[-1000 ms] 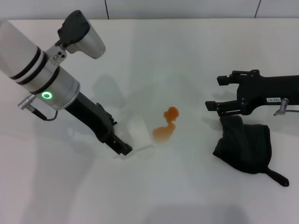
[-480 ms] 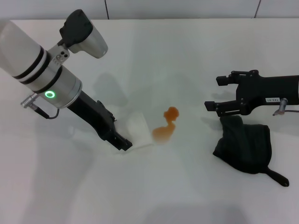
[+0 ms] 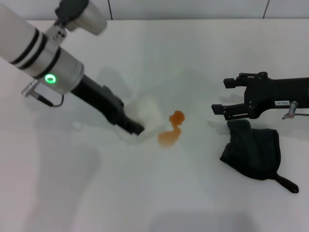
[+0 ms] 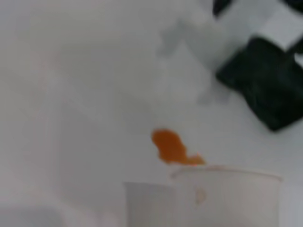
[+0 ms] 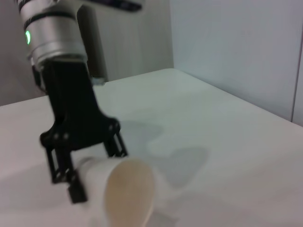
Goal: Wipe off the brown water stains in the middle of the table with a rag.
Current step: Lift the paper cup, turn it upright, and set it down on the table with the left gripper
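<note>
The brown water stains (image 3: 171, 130) lie as two joined orange-brown blobs in the middle of the white table (image 3: 193, 48). The dark rag (image 3: 253, 150) lies at the right, its tail strap toward the front. My right gripper (image 3: 227, 95) is open and empty, hovering just beside the rag's far left corner. My left gripper (image 3: 136, 129) is shut on a white paper cup (image 3: 149, 113), tilted on its side right next to the stains. The left wrist view shows the stains (image 4: 171, 146), the cup rim (image 4: 227, 177) and the rag (image 4: 265, 80). The right wrist view shows the left gripper (image 5: 97, 172) around the cup (image 5: 129, 194).
A wall panel (image 3: 193, 8) runs behind the table's far edge. The left arm's thick white and silver forearm (image 3: 38, 53) stretches over the table's left part. Bare tabletop lies in front of the stains and between them and the rag.
The left arm has swung away from me and to the right, carrying the cup closer to the stains. The right arm, the rag and the stains have not moved.
</note>
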You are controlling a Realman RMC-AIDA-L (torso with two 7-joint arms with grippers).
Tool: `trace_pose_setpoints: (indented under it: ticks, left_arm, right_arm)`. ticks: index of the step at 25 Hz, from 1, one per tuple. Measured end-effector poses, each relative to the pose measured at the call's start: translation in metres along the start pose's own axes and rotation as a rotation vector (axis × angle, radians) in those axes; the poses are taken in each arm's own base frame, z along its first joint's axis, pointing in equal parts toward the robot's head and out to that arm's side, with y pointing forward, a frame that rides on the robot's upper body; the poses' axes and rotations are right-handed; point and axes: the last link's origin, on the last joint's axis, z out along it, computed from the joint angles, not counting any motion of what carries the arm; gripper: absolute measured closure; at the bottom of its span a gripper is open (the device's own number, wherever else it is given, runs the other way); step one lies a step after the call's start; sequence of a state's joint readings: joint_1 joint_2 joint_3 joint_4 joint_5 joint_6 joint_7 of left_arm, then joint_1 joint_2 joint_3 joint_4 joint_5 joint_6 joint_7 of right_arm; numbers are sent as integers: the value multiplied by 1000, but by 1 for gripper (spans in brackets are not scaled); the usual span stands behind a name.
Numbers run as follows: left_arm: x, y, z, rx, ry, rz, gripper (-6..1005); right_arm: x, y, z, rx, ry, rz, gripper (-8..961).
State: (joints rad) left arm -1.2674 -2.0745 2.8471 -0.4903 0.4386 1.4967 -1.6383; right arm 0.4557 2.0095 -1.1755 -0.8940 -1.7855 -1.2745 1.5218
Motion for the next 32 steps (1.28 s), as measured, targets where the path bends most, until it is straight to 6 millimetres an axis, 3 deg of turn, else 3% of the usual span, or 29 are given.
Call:
trace_pose_setpoints:
  ticks: [5,9,18,26,32]
  left_arm:
    - [8,-8,-15,44,122,-27,288]
    - [1,-12,-17,60,230,-30,288]
    - [-42,-19,-15,128,530,-70,287]
    - [-78,-17,2,194,594,-48,287]
    - [-92,-18,14,277,652,-14,288]
  right_arm:
    - [0,0,-1,1,-4,0,96]
    - [-1,0,-1,1,-7,1,96]
    - [-2,-1,-1,7,-9,1,96]
    - [-2,-1,-1,9,-9,2,96]
    - [-2,-2,-1,10,-10,1,96]
